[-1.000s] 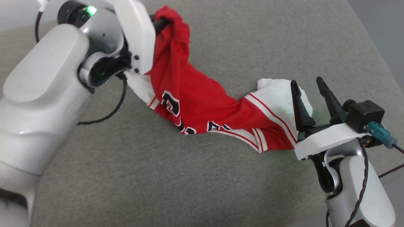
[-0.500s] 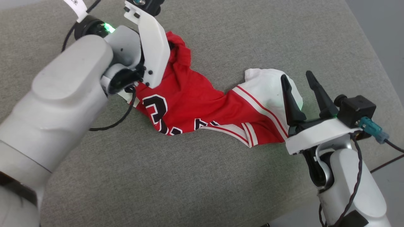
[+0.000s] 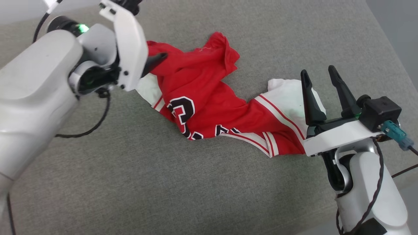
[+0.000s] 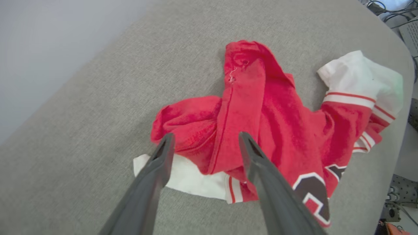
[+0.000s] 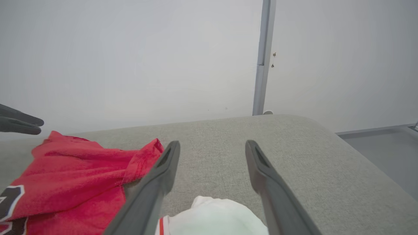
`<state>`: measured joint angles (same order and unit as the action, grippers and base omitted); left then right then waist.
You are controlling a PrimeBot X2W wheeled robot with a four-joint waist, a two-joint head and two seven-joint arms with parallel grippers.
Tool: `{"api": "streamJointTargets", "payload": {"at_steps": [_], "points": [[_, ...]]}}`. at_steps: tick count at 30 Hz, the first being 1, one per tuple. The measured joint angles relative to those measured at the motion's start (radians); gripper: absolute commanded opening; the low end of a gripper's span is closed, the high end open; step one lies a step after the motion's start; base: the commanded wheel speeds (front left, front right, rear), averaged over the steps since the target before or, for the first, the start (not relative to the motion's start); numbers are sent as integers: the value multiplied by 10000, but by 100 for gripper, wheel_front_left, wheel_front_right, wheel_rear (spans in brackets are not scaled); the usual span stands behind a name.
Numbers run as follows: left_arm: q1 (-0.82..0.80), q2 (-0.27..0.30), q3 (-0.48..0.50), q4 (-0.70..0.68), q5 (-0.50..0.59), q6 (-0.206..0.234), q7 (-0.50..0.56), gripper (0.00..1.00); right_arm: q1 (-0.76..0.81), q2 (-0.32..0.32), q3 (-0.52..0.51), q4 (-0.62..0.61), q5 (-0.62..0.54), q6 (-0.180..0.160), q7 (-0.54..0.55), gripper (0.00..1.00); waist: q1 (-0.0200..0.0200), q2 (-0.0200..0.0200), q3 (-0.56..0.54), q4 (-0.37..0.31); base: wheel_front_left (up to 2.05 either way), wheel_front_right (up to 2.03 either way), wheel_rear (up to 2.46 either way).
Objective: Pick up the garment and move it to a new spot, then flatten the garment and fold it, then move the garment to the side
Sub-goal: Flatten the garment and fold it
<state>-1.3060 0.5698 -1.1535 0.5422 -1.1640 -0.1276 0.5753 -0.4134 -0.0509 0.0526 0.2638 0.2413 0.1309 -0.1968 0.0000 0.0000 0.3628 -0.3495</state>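
The garment [image 3: 209,107] lies crumpled on the grey surface, red with white sleeves and black numerals [image 3: 181,111]. My left gripper [image 4: 205,137] hangs open just above its bunched red end [image 4: 248,98], holding nothing. One of its fingers [image 3: 156,60] shows in the head view at the garment's left end. My right gripper [image 3: 317,71] stands open at the right, fingers on either side of and above the white sleeve [image 3: 287,94]. In the right wrist view the right gripper [image 5: 212,143] is empty, with the sleeve [image 5: 212,215] below it and the garment [image 5: 72,169] to the left.
The grey fabric surface [image 3: 163,179] stretches wide in front of the garment. Its rounded right edge drops to a grey floor [image 3: 398,32]. A pale wall [image 5: 130,49] stands behind. A black cable [image 3: 91,127] loops from my left wrist.
My left gripper has opened and let go of the garment's red end, which has dropped and spread on the surface. The right gripper has stayed open; the camera has shifted.
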Motion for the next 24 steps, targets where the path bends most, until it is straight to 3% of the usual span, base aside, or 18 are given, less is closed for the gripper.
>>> {"api": "streamJointTargets", "payload": {"at_steps": [5,19,24], "points": [[172,397,-280,15,-31,0,134,100,135,0,-15,-437,-75,0,19,100,0,0,-190,117,0,0,0],[429,679,-803,675,115,0,-182,100,357,-4,127,-1582,52,0,128,100,0,0,206,-346,0,0,0],[415,717,-991,1041,679,0,-334,100,409,-4,157,-1695,134,0,167,100,0,0,355,-476,0,0,0]]}}
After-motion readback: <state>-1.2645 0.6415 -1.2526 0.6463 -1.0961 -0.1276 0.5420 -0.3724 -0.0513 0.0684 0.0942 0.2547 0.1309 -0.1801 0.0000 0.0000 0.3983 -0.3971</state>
